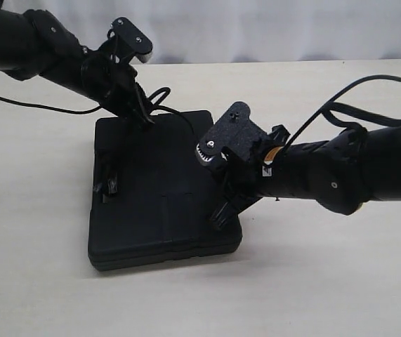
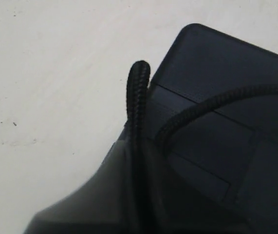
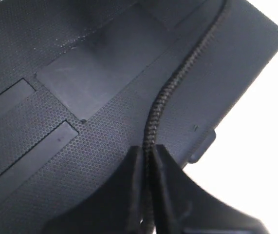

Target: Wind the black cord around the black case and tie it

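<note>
Both the left fingers (image 2: 95,200), at a rounded corner of the matte, dimpled black case (image 1: 161,210), and the right fingers (image 3: 182,200), near its edge, are clamped on the braided black cord (image 2: 138,92) crossing it.

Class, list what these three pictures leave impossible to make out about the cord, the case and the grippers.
1. Right wrist view: the cord vanishes between the right gripper's fingers, hiding its end.
2. Left wrist view: the left gripper is a dark blur; the cord runs off the picture's edge.
3. Exterior view: the cord's path over the case is lost, black on black; the right arm covers one edge.
</note>
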You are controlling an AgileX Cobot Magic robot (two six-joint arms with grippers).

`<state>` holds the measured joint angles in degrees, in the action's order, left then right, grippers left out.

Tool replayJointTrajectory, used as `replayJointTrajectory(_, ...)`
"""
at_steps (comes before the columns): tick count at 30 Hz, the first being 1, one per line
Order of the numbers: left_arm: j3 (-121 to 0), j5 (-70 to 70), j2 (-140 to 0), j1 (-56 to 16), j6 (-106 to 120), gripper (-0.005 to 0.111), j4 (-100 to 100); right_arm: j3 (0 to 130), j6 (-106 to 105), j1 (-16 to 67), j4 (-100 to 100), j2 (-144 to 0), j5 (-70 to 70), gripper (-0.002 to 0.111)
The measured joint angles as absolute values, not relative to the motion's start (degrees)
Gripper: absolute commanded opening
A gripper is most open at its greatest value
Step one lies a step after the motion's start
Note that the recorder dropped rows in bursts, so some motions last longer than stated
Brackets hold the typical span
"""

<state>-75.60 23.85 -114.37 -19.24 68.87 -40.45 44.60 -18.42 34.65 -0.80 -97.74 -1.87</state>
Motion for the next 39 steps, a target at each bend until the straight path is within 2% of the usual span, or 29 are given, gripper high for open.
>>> replayJointTrajectory(22,-75.7,28.0,-113.7,-18.6,73.3,0.0,-41.0,44.6,-18.4,34.0,-0.8,-97.7,-4.9,0.004)
replayJointTrajectory(39,-75.7,30.3,-113.7,-15.4,73.5,0.0,-41.0,44.6,-18.5,33.5,-5.3,-97.7,-7.2,0.004)
